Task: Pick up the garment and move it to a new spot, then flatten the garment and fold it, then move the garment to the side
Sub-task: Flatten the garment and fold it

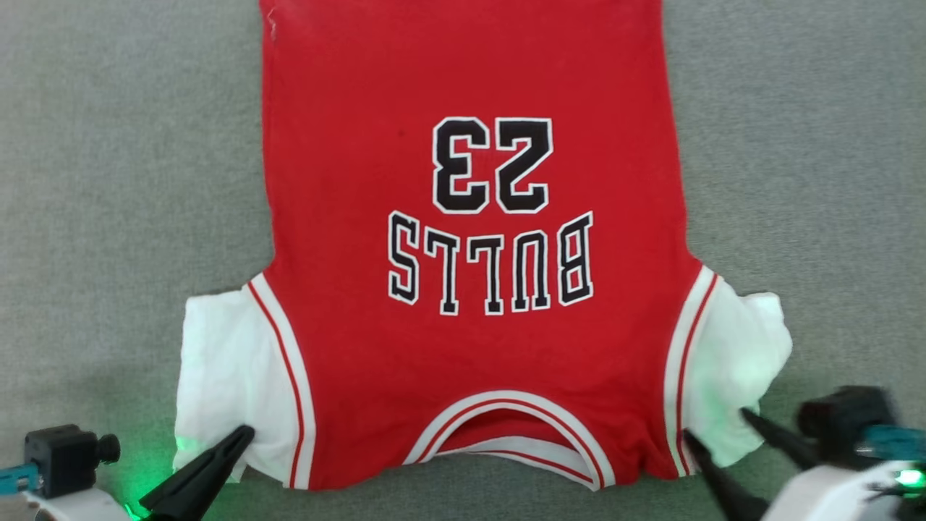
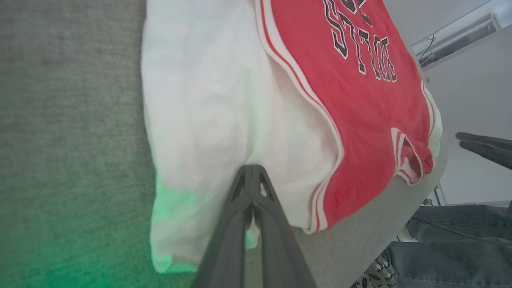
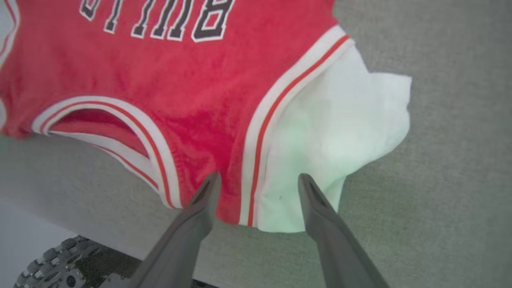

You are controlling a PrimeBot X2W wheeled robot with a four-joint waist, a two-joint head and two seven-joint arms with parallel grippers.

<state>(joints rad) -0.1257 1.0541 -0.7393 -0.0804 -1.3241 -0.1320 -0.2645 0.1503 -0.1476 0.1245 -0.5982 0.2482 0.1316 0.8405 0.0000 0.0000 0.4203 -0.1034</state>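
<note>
Here's the left gripper [image 2: 251, 173], fingers pressed tight together, tips down on the near edge of the left sleeve [image 1: 224, 362]. Can't tell whether any cloth is caught between them. Over to the right gripper [image 3: 258, 186]: spread wide, one finger either side of the striped seam by the right sleeve [image 1: 738, 347], holding nothing. The garment [image 1: 470, 347] lies flat, lettering up, on the grey table [image 1: 108, 181], with the collar [image 1: 506, 434] near and the hem far.
</note>
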